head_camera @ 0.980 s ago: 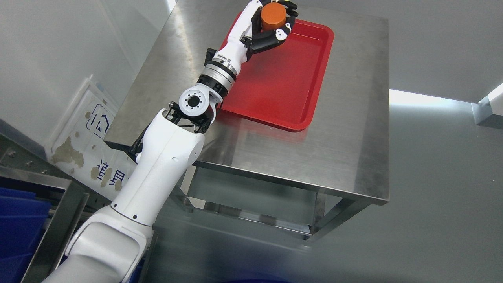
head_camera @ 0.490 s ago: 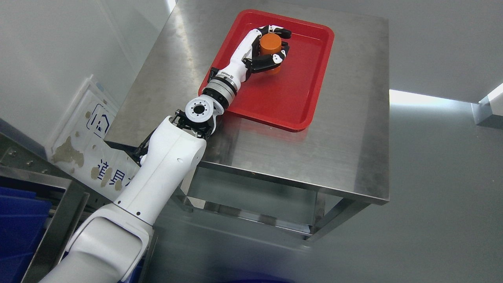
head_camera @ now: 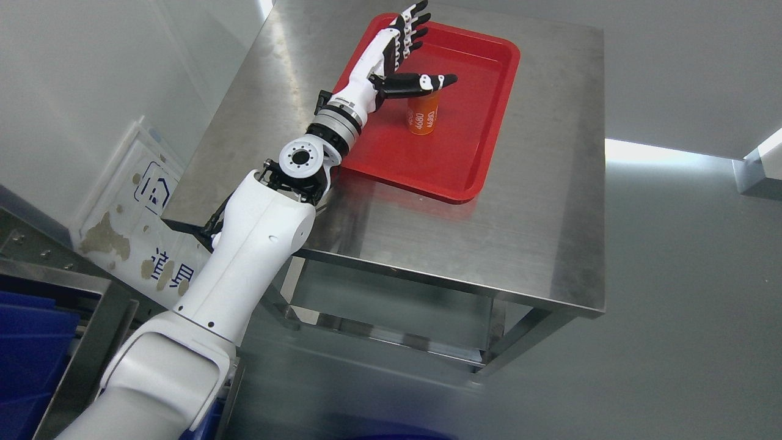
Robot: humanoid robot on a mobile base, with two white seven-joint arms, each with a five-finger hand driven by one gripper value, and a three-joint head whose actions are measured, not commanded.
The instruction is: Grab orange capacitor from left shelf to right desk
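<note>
Probably a lab or workshop, steel table (head_camera: 440,244), blue bins (head_camera: 27,342)

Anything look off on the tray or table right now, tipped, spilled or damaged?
Nothing stands out. The orange capacitor stands upright in the red tray on the steel table, with no spill or damage visible. The left hand is open above it, thumb over its top.

Orange capacitor (head_camera: 423,116) with white numerals; glossy red tray (head_camera: 452,146); brushed silver steel desk (head_camera: 537,201); white left arm (head_camera: 244,263) ending in a black-and-white left hand (head_camera: 400,58); blue bins (head_camera: 24,348); white sign (head_camera: 140,208) with blue characters.
</note>
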